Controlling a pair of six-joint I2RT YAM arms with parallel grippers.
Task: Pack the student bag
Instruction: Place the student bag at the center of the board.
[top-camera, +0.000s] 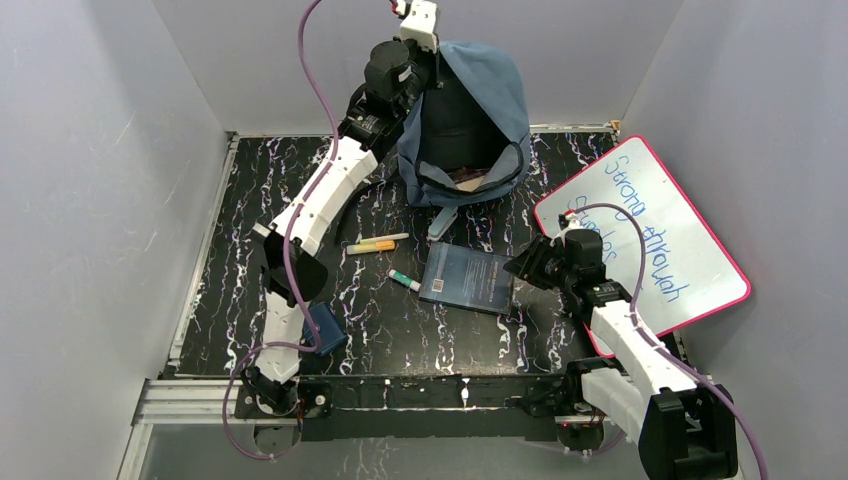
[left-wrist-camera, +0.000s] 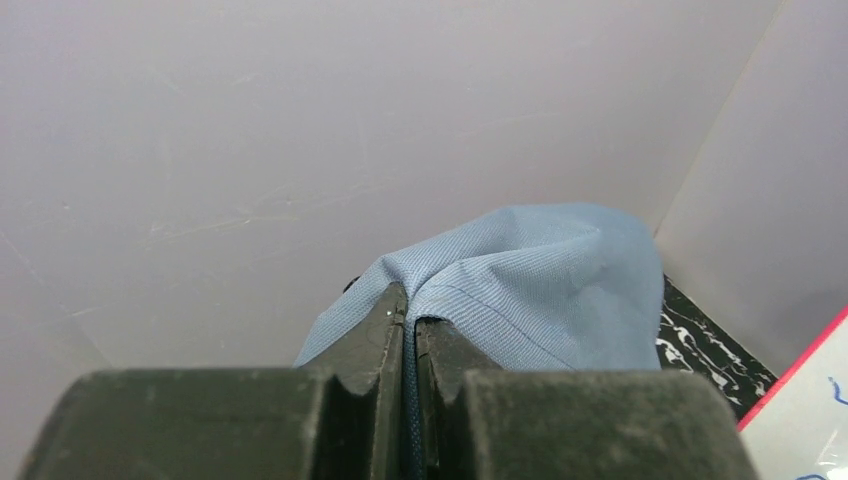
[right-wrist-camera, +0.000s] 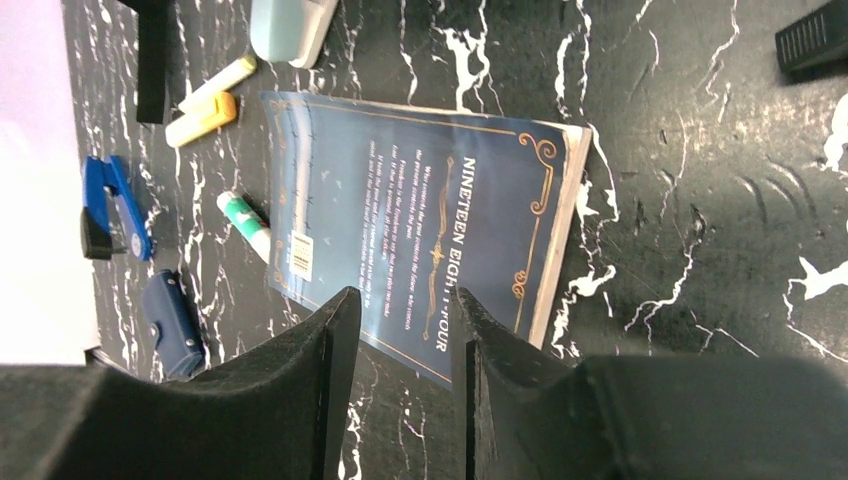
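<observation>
The left gripper (left-wrist-camera: 408, 310) is clamped tight on a fold of slate-blue fabric at the top of the student bag (top-camera: 470, 105), its jaws meeting with only the cloth between them. The bag stands at the top centre of the overhead view against the back wall. Its main opening gapes toward the lower edge of the frame, with something brownish inside. Below it on the black marbled table (top-camera: 240, 300) lie a pale blue block (top-camera: 442, 222), a yellow highlighter (top-camera: 372, 246), a green-capped pen (top-camera: 405, 280) and a dark blue book (top-camera: 468, 278). The right gripper (right-wrist-camera: 400, 300) is at the book's right edge, jaws partly apart and gripping nothing; whether it touches the cover I cannot tell. A whiteboard (top-camera: 650, 240) lies at the right, and a dark-blue pouch (top-camera: 325, 328) lies at the lower left.
</observation>
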